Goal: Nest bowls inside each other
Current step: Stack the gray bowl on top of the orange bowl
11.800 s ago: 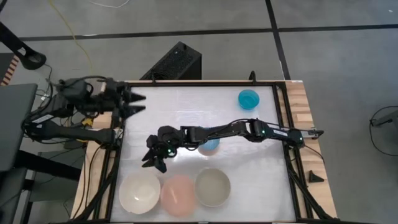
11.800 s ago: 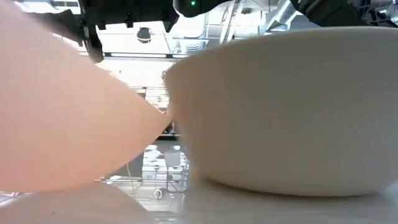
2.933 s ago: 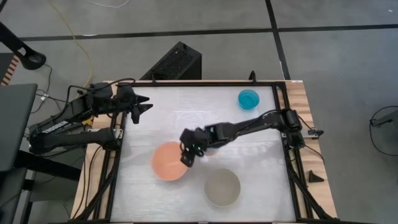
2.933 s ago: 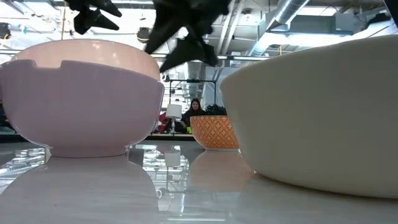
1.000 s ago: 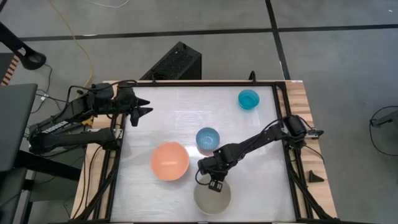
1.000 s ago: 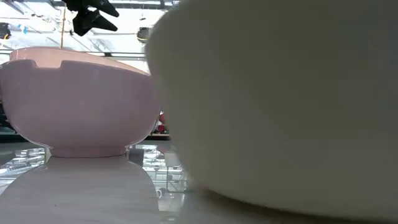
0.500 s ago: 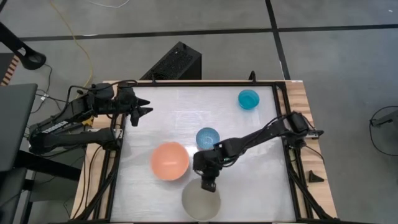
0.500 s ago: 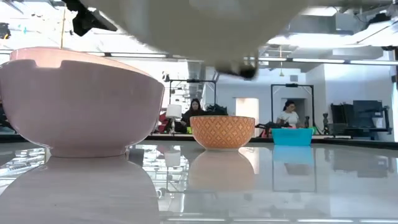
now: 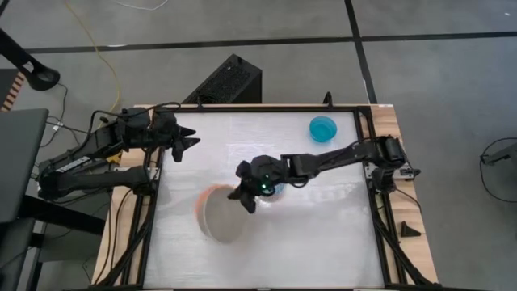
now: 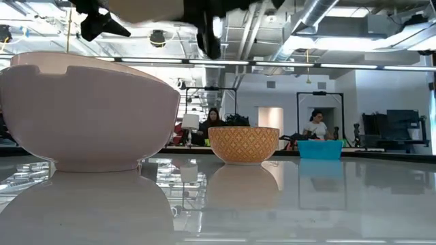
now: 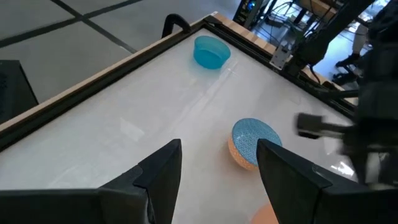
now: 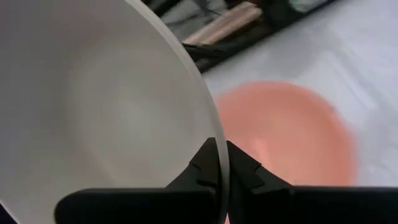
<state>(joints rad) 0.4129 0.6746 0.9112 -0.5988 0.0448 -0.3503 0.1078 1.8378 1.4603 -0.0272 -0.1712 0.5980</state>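
My right gripper [image 9: 245, 199] is shut on the grey-beige bowl [image 9: 222, 217], which hangs over the pink bowl [image 9: 201, 194]; only a sliver of pink shows in the high view. In the low view the pink bowl [image 10: 88, 112] stands on the table inside a paler outer bowl, and the grey-beige bowl's underside [image 10: 143, 7] hovers above it. The blue bowl [image 11: 255, 142] stands beside my right arm. The teal bowl [image 9: 323, 128] sits at the far right. My left gripper [image 9: 184, 142] hovers open at the far left, touching nothing. My right gripper pinches the grey-beige bowl's rim [image 12: 214, 140] on the side toward the blue bowl, one finger [image 12: 202, 163] inside the bowl and one outside. The fingers slant down from the table's far right. The bowl is lifted clear, mouth up, above the pink bowl.
A black frame [image 9: 363, 162] runs along the table's edges, with wooden strips outside it on the right. The near edge of the white table [image 9: 307, 242] carries nothing. People sit in the room beyond the table in the low view.
My right gripper has lifted the grey-beige bowl off the table near the near edge. It has carried it up, toward the far edge and the left, to above the pink bowl. The gripper has tipped from pointing steeply down toward level and has stayed shut on the rim.
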